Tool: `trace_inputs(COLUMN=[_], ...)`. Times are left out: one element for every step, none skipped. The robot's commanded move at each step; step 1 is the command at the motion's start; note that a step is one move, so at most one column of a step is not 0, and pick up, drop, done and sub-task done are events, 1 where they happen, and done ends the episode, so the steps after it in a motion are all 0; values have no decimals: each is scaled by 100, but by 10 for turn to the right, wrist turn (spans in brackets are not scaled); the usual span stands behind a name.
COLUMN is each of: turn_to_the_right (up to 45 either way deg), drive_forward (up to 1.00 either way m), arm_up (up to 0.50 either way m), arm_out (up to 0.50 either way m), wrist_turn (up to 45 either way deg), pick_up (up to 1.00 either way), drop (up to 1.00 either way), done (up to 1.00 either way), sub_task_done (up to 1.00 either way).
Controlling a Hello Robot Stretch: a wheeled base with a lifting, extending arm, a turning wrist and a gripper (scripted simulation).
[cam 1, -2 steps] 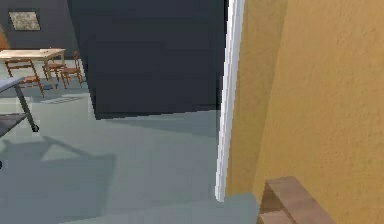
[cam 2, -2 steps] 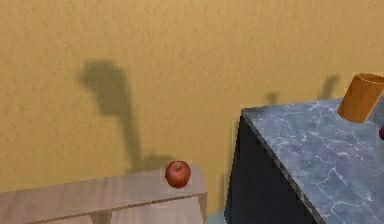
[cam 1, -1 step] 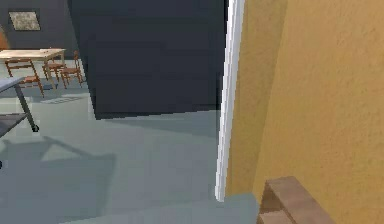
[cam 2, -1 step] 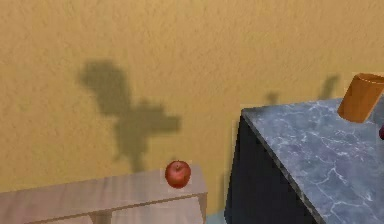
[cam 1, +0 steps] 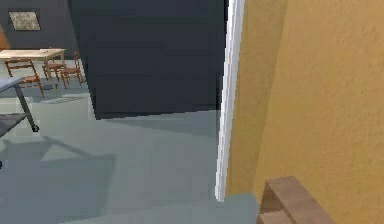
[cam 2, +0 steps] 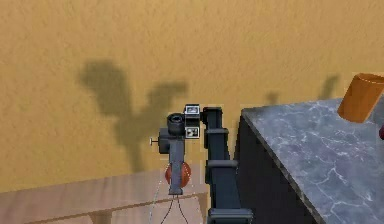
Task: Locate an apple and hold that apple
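Arm side view, nearest first: see arm [cam 2: 222, 185] as a dark bar rising from the bottom edge just right of middle, ending in two white tags [cam 2: 193, 113] with black marks. Left of the tags, see jaws hanging down in front of wood worktop [cam 2: 80, 195], pale, across the bottom left. Spot a small round red blob [cam 2: 172, 178], apple-like in colour and shape, right at the jaws, low in the view's middle, pale wood behind it. Can't tell whether it touches the wood or hangs clear, so can't tell whether jaws hold anything. Just right of arm, see stone worktop [cam 2: 310, 150], dark and marbled, standing higher than the wood one and running to the view's right edge. Far back on it, near that edge, note orange thing [cam 2: 362, 97], tilted; can't make out dark red bit [cam 2: 381, 128] just below it. Behind everything, ochre wall [cam 2: 90, 50]. Forward view, near to far: see brown wood corner [cam 1: 292, 205] at bottom right, against right wall [cam 1: 320, 90], also ochre. See white frame [cam 1: 230, 100] upright just left of that wall, then grey floor [cam 1: 130, 165] and a dark leg [cam 1: 28, 110] slanting at the left edge. Mid-view, note big dark blue block [cam 1: 150, 55]. Far left, see table [cam 1: 28, 52] with wooden chairs [cam 1: 65, 68] around it and framed picture [cam 1: 24, 20] above.
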Motion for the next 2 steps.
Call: trace_inputs(turn_to_the_right=[0,0], drive_forward=[0,0], arm_up=[0,0], arm_out=[0,0], wrist_turn=[450,450], pick_up=[0,0], drop=[0,0], done=[0,0], sub_task_done=[0,0])
